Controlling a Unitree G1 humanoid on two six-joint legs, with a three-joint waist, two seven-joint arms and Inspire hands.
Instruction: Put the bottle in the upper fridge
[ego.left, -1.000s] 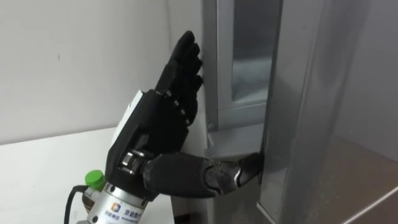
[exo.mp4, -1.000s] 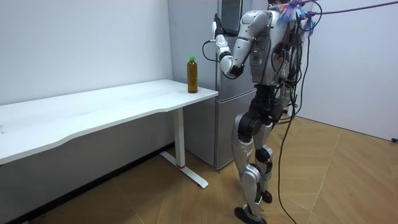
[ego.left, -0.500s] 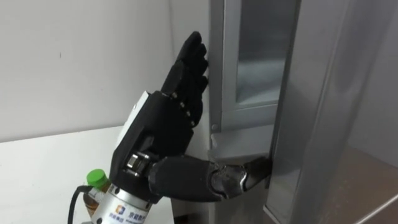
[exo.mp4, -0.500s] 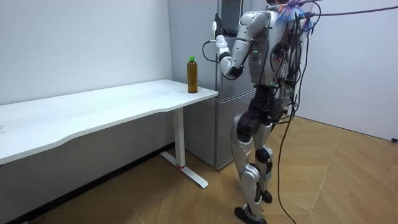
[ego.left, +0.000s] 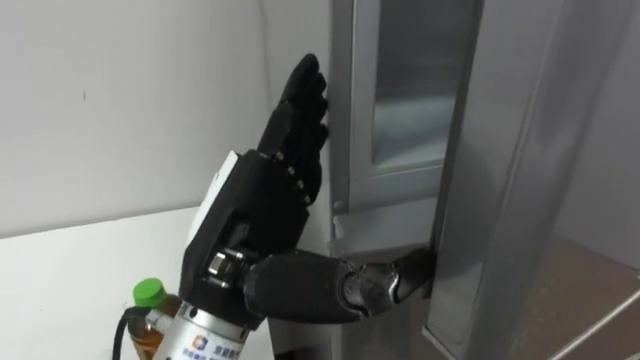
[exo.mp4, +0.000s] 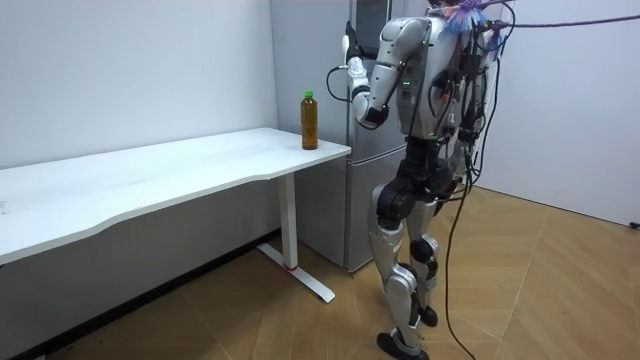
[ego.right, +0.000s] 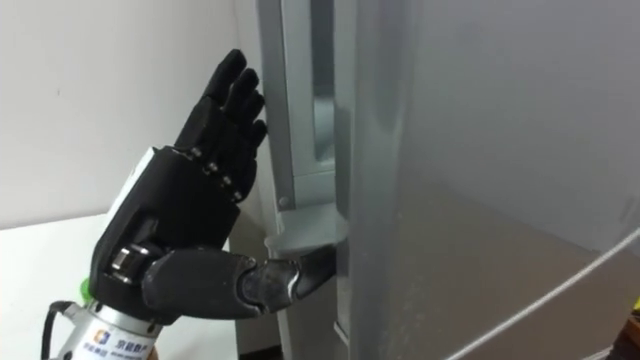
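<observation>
While the robot is standing at the fridge (exo.mp4: 360, 215), its door (ego.left: 500, 150) is sitting slightly ajar. The table (exo.mp4: 180, 170) is standing beside the fridge. The left hand (ego.left: 262, 195) is reaching up, fingers (ego.left: 300, 100) straight, thumb touching the door's edge. The bottle (exo.mp4: 310, 121) is standing on the table's corner.

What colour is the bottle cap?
Green; the cap shows best in the left eye view.
</observation>
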